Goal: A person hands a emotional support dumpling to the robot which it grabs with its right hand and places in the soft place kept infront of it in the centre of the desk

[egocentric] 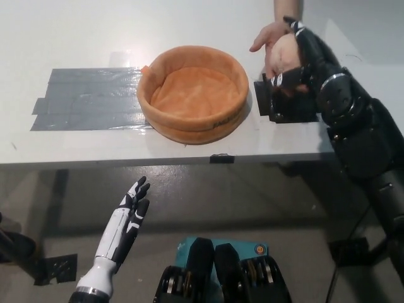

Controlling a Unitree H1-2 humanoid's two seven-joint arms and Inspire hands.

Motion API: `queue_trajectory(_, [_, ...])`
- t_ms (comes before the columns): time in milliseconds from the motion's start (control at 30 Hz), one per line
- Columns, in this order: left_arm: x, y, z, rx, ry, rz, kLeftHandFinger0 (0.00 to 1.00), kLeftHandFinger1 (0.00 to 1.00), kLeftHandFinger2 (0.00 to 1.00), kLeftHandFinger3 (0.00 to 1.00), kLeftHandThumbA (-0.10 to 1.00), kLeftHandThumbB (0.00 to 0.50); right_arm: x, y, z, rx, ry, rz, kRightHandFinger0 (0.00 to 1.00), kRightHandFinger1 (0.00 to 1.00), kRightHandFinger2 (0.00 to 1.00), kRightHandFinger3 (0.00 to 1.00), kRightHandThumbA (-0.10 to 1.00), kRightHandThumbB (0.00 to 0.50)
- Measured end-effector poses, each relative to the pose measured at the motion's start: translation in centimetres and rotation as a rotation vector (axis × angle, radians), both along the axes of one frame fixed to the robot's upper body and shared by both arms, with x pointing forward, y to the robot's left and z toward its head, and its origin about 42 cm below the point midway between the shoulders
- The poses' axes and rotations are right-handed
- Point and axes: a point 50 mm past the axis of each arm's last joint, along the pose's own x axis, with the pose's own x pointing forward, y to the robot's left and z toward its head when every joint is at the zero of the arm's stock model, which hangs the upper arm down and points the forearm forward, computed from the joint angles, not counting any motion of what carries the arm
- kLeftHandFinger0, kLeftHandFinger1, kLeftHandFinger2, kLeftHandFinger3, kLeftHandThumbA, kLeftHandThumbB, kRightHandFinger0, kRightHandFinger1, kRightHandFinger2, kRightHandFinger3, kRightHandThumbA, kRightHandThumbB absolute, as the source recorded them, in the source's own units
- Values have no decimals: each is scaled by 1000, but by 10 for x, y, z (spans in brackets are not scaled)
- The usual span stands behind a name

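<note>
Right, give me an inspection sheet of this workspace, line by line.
Surface: white desk, grey tape patch at its left, black tape patch at its right.
Job's things: orange soft bed at centre, nothing in it; dumpling held in a person's hand.
Clutter: nothing seen.
Hands: right robot hand wrapped over the dumpling; left robot hand open, resting below the desk edge.
Cables: a thin black one at the right, below the desk edge.
Surroundings: grey floor below.
</note>
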Motion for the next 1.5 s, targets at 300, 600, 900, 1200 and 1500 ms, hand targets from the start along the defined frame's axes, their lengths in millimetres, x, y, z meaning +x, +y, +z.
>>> queue_trajectory(300, [0,0,0,0,-1,0,1000,1000,1000,1000,1000,107,11,-7,-24,-157,33,-63,0,269,574,433,-100,232])
queue_trajectory(600, [2,-1,1,0,-3,-2,1000,1000,1000,1000,1000,120,10,-14,-30,-146,-106,-99,0,448,871,843,-100,111])
queue_trajectory(900, [2,0,1,1,-3,-2,1000,1000,1000,1000,1000,114,5,1,0,-54,-358,-67,0,253,621,740,-100,201])
queue_trajectory(1200, [4,-1,5,1,-13,-3,1000,1000,1000,1000,1000,107,-23,53,81,86,-726,75,0,265,776,773,-100,208])
queue_trajectory(1500, [4,-1,8,1,-22,-3,1000,1000,1000,1000,1000,111,-32,119,60,79,-704,203,0,396,855,862,-100,208])
